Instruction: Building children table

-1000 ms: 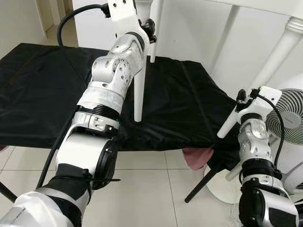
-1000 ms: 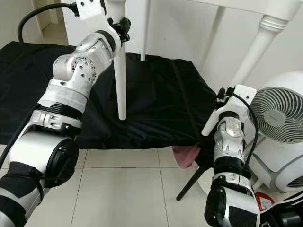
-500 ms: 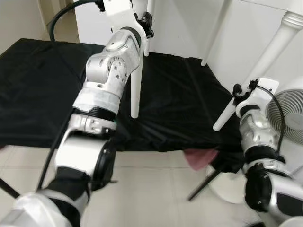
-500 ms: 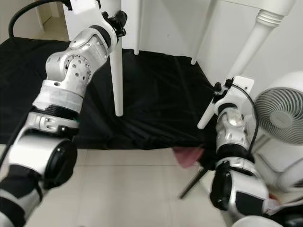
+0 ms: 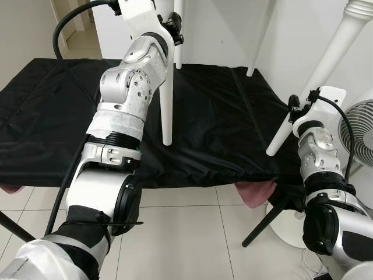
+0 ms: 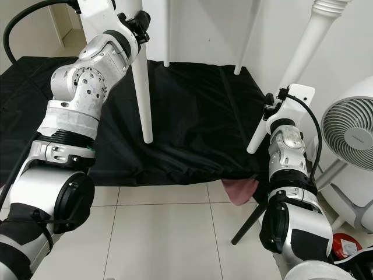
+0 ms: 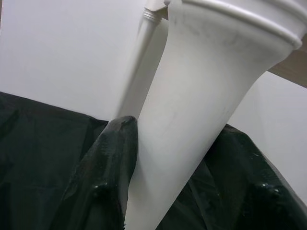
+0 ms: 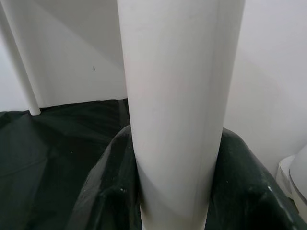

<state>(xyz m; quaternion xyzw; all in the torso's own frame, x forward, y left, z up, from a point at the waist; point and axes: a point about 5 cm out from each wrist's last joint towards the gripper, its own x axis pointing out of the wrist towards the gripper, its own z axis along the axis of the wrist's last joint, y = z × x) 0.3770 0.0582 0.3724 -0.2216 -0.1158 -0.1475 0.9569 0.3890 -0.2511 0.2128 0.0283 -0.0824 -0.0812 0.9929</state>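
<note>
The children's table stands with its legs on a black cloth (image 5: 52,116) spread over a low platform; its top lies above the upper edge of the head views, so whether it is level cannot be told. The left gripper (image 7: 187,201), in the upper centre of the left eye view, has its fingers (image 7: 110,163) clenched around the near left leg (image 5: 166,111), whose foot rests on the cloth in mid-frame. The right gripper (image 8: 177,196) is likewise closed on the near right leg (image 6: 303,52), which slants from the upper right corner down to a foot just inside the cloth's right-hand edge. Two further legs (image 6: 166,35) stand at the back, along the white wall. Risks, as judged: the right foot may slip off the edge, since the cloth is loose, glossy and wrinkled and may slide underfoot; uneven pulls by the two arms could rack the frame or strain a joint; the smooth tapered legs may slide through the fingers. The legs are white, matt and round in section, with turned rings near the top. A pink cloth (image 5: 256,192) hangs beneath the front edge; a white fan (image 6: 349,131) with a ribbed grille stands at right on pale glazed floor tiles (image 5: 175,233).
</note>
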